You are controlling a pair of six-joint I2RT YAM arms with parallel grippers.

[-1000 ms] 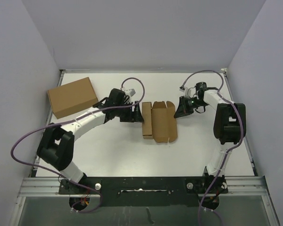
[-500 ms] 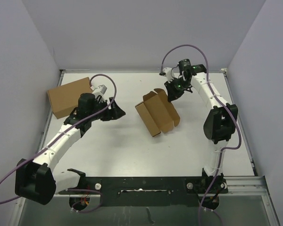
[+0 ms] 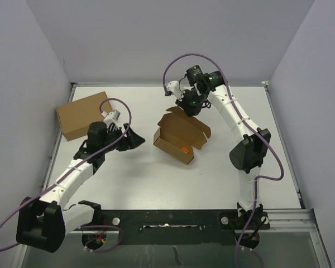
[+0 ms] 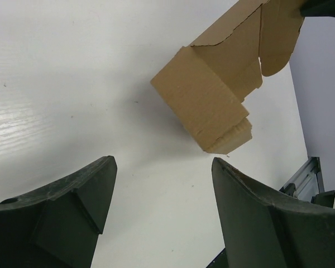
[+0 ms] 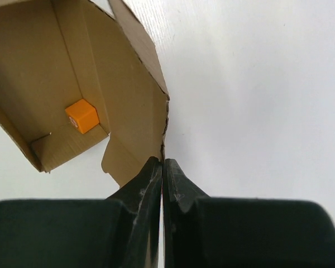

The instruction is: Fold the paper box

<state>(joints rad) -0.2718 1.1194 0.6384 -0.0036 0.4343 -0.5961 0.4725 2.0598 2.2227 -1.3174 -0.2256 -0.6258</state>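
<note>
- White tabletop (image 3: 156, 178) between pale walls carries the paper box (image 3: 181, 134) near its middle, set askew to the edges with its tray open upward.
- My right gripper (image 5: 163, 162) is clenched on the edge of the box's far flap, gripping it from the far side.
- My left gripper (image 3: 138, 139) hangs released and grasps nothing, near the box's left end, with its spread jaws facing that end.
- The box lies rightward of my free tool, so I judge that arm the nearer one for the next fold.
</note>
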